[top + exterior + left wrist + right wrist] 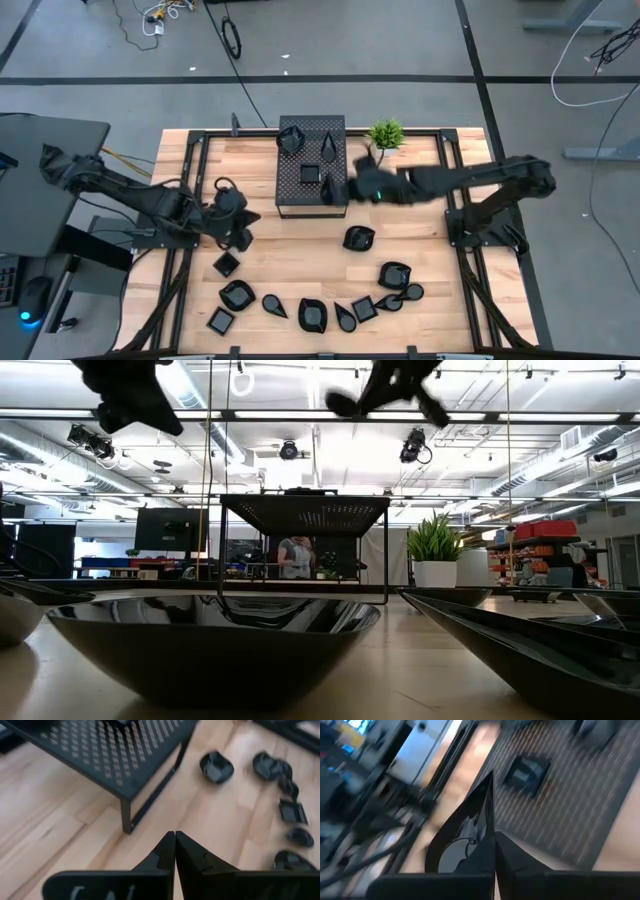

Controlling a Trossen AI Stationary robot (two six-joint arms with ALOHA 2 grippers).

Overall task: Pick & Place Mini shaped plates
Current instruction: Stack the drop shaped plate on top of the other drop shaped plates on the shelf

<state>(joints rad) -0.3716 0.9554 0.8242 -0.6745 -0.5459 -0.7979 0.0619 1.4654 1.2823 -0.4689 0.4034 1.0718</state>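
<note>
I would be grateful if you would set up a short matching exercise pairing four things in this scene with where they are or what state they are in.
Things:
1. left gripper
2. right gripper
3. potted plant
4. square plate

States or places:
A. on top of the perforated box
B. shut, holding nothing, over bare table
C. beside the box, at the table's far edge
D. shut on a glossy black plate

Pairs: 1-B, 2-D, 3-C, 4-A

Grey floor (400, 40) around the wooden table (420, 260), dark tape lines crossing it, loose cables (160, 15) trailing up top. Beyond, an open workshop with bright ceiling strip lights (300, 415), a person (295, 555) standing far back
</note>
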